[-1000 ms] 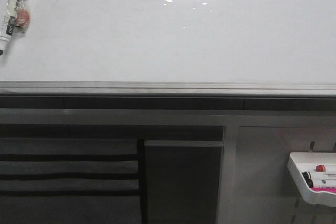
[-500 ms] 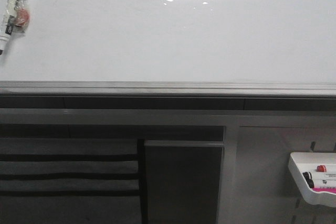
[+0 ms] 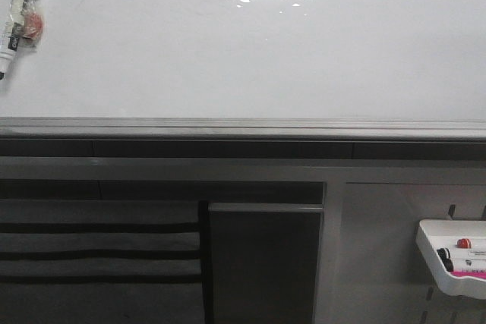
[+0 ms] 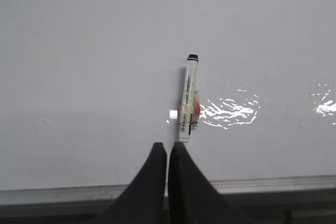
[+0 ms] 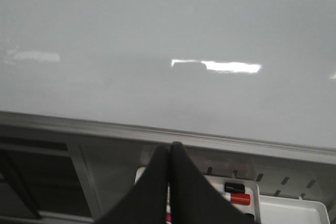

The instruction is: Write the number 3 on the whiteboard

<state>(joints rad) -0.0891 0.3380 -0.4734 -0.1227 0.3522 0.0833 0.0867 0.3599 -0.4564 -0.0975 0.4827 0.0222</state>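
The whiteboard [image 3: 243, 58] fills the upper front view, glossy and blank, with a grey edge strip [image 3: 243, 125] along its near side. No number 3 shows on it. A white marker [image 3: 17, 14] with a black cap lies at the board's far left. In the left wrist view the marker [image 4: 187, 100] lies just beyond my left gripper [image 4: 169, 146], which is shut and empty, over the board [image 4: 84, 77]. My right gripper [image 5: 169, 146] is shut and empty, over the board's edge [image 5: 262, 142]. Neither gripper shows in the front view.
A small white tray [image 3: 454, 257] with a red-capped and a black-capped marker hangs at the lower right below the board; it also shows in the right wrist view [image 5: 273, 203]. A dark panel [image 3: 264, 263] and grey slats [image 3: 99, 248] lie below the board's edge.
The marker at the far left has not shifted in the front view. Nothing has visibly changed.
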